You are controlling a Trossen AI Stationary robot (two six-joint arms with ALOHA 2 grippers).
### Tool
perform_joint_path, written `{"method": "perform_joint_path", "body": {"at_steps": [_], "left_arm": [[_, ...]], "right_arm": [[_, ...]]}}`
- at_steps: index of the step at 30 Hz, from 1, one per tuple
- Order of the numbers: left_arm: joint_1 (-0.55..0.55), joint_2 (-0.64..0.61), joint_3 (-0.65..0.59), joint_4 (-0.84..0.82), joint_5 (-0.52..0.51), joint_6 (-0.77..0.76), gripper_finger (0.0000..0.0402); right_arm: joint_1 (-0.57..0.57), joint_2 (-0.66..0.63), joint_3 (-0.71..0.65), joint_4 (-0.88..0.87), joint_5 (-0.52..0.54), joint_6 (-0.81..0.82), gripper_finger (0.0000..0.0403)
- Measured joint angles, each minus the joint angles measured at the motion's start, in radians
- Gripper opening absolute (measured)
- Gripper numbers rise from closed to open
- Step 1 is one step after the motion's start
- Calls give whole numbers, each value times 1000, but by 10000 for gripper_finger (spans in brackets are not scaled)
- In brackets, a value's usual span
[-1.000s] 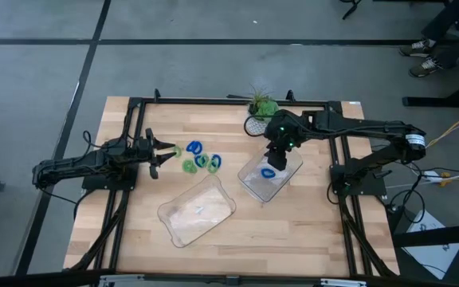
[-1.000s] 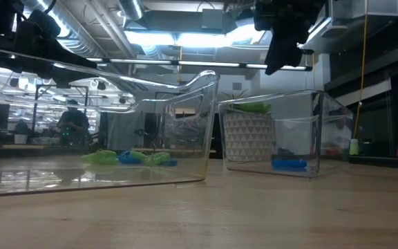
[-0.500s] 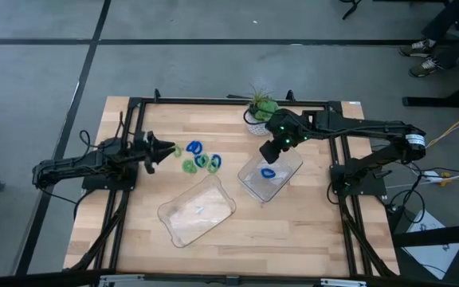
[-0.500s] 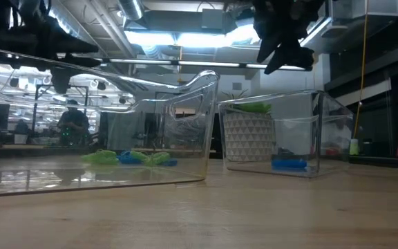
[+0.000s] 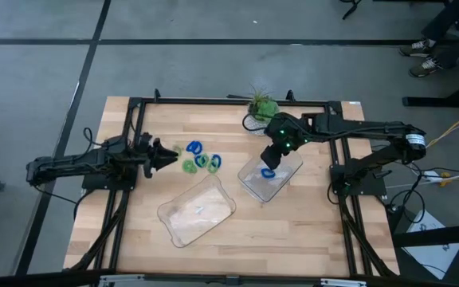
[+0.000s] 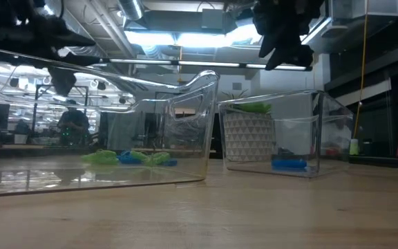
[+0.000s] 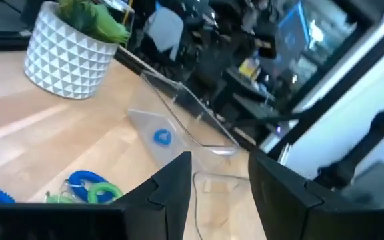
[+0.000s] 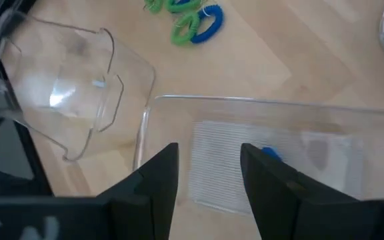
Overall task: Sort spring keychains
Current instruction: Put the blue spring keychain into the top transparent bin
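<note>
Your keychains [image 5: 200, 158] lay clustered on the desk [image 5: 293, 231] — blue and green coils touching — with one blue coil [image 5: 268, 172] already in the right-hand tray [image 5: 292, 166]. Your left gripper [image 5: 170, 155] stood just beside the cluster, fingers apart and empty; the right gripper [image 5: 268, 159] hung open above that tray. They looked light and springy, probably tangle-prone — pinch one across its loop.

A potted plant [image 5: 261, 106] stands at the wooden table's [image 5: 134, 239] far edge.
</note>
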Motion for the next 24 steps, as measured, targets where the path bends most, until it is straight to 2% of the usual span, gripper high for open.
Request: {"method": "perform_joint_path", "body": {"at_steps": [5, 11, 14, 16, 24], "left_arm": [[0, 202, 117, -37, -19, 212, 143], [0, 472, 318, -212, -189, 349, 143], [3, 612, 419, -310, -262, 351, 143], [14, 705, 479, -372, -276, 335, 143], [81, 1025, 623, -499, -217, 247, 143]], "right_arm": [[12, 0, 0, 0, 52, -88, 161], [12, 0, 0, 1, 64, -152, 161], [12, 0, 0, 14, 64, -162, 161], [12, 0, 0, 35, 65, -181, 161], [12, 0, 0, 170, 87, -250, 161]]}}
